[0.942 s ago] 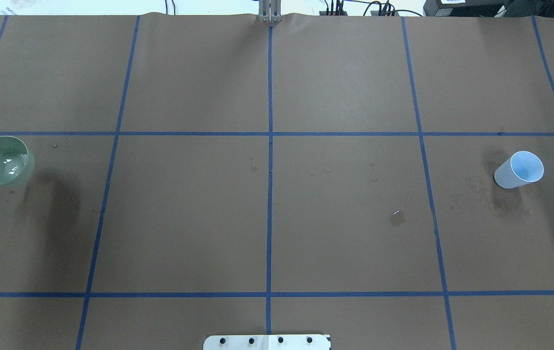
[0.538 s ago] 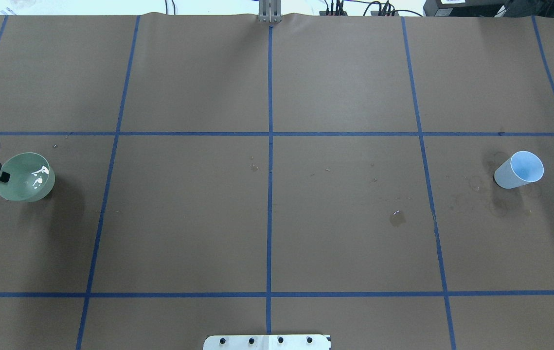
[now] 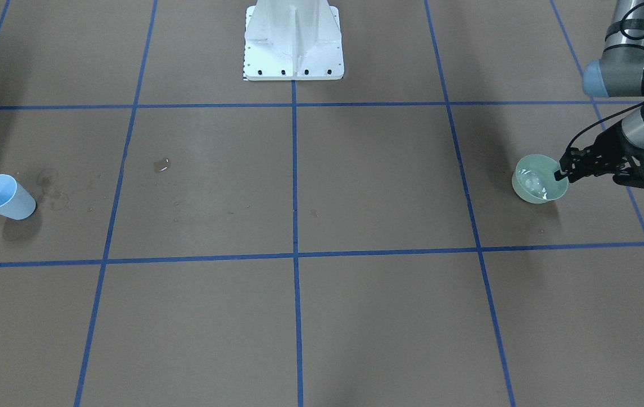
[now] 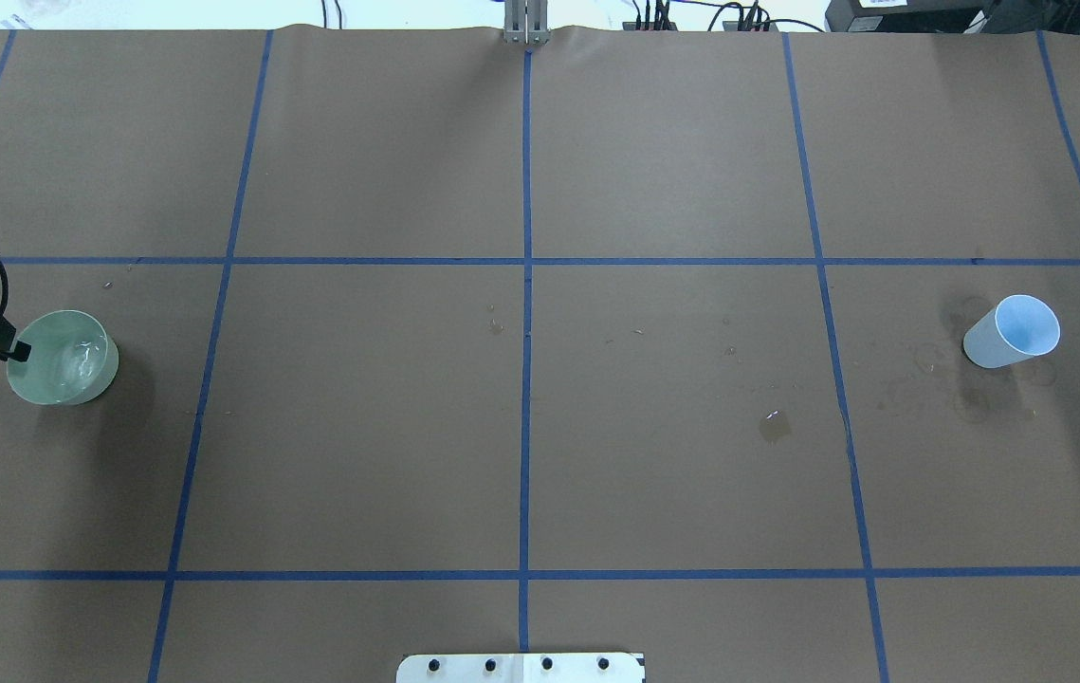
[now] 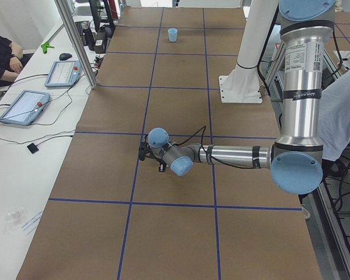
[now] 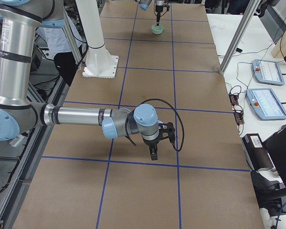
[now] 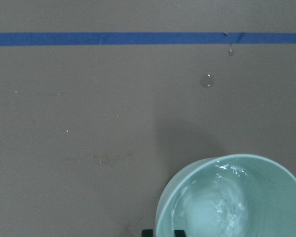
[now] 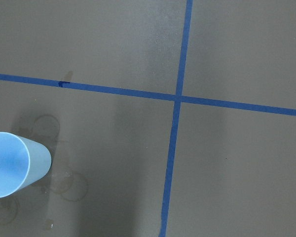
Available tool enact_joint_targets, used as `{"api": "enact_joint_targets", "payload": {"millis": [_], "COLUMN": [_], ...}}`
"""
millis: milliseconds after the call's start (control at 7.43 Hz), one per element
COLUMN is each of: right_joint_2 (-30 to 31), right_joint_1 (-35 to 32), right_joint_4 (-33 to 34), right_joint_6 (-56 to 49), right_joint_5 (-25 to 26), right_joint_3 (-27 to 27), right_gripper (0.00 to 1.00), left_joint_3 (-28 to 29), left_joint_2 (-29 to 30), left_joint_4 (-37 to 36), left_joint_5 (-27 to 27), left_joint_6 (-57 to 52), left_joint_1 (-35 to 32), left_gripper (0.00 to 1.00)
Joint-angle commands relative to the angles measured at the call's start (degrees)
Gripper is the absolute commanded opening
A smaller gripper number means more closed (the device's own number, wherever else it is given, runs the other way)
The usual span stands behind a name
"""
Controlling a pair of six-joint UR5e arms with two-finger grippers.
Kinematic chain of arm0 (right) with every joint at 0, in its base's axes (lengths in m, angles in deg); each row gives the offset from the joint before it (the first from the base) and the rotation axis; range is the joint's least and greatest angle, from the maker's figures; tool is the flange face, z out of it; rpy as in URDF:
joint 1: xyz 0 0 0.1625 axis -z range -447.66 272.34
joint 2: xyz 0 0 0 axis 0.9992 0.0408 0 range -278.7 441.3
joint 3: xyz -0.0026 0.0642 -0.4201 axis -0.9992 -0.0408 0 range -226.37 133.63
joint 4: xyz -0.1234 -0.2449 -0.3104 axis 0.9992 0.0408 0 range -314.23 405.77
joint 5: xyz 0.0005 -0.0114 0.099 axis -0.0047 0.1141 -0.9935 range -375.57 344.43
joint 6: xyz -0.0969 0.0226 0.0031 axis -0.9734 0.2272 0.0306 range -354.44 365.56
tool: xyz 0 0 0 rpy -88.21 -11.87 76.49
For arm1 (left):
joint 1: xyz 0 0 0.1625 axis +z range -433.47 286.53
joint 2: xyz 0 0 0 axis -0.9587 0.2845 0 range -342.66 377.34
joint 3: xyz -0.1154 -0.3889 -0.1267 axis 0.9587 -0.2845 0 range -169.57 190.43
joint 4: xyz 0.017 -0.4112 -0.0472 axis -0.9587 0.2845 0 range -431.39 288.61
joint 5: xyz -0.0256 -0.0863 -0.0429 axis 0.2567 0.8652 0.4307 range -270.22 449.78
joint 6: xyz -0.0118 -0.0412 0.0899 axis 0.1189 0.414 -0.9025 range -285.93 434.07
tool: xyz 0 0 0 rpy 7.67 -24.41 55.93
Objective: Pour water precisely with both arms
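Observation:
A pale green bowl (image 4: 63, 358) sits at the table's far left with clear water (image 7: 227, 202) glinting inside. My left gripper (image 4: 18, 351) is opening at its rim, one fingertip inside and one outside, as the front view (image 3: 561, 172) and the left wrist view (image 7: 163, 232) show. I cannot tell whether the bowl rests on the paper. A light blue cup (image 4: 1014, 332) stands alone at the far right and looks empty (image 8: 10, 165). My right gripper (image 6: 153, 155) hangs low over the table, away from the cup; it is open.
A small puddle (image 4: 774, 425) lies right of centre, and dried ring stains (image 4: 971, 403) mark the paper by the cup. The white pedestal (image 3: 293, 42) stands at the robot's edge. Tablets (image 5: 23, 105) and a seated person are at a side table.
The left gripper has carried the bowl rightward and toward the robot's side. The bowl, tilted earlier, now sits level, and the water in it has sloshed.

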Motion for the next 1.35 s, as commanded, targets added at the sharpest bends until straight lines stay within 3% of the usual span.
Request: {"api": "enact_joint_targets", "payload": {"millis": [0, 269, 404, 538, 807, 1076, 1211], "right_joint_2": [0.0, 0.2, 0.6, 0.6, 0.3, -0.1, -0.2], "right_joint_1": [0.0, 0.0, 0.0, 0.0, 0.0, 0.0, 0.0], "right_joint_4": [0.0, 0.0, -0.7, -0.8, -0.7, 0.0, 3.0], "right_joint_6": [0.1, -0.3, -0.4, -0.4, -0.4, 0.2, 0.3], "right_joint_5": [0.0, 0.3, 0.5, 0.8, 0.6, 0.0, -0.5], "right_joint_3": [-0.1, -0.1, -1.8, -1.9, -2.4, -1.8, 0.0], "right_gripper": [0.99, 0.99, 0.99, 0.99, 0.99, 0.99, 0.99], "left_joint_3": [-0.9, -5.0, -8.9, -13.2, -20.9, -20.6, -19.5], "left_joint_2": [0.6, 1.7, 2.8, 4.6, 8.7, 9.9, 9.1], "left_joint_4": [0.2, -4.3, -11.5, -21.9, -45.7, -53.3, -53.3], "left_joint_5": [-0.1, -0.5, -4.4, -5.7, -6.6, -6.2, -6.1], "left_joint_6": [0.0, 0.0, -0.3, -4.9, -19.2, -30.3, -32.0], "left_joint_1": [0.0, -1.1, -1.2, -1.9, -9.9, -18.5, -19.6], "left_gripper": [1.0, 1.0, 1.0, 1.0, 1.0, 1.0, 1.0]}}
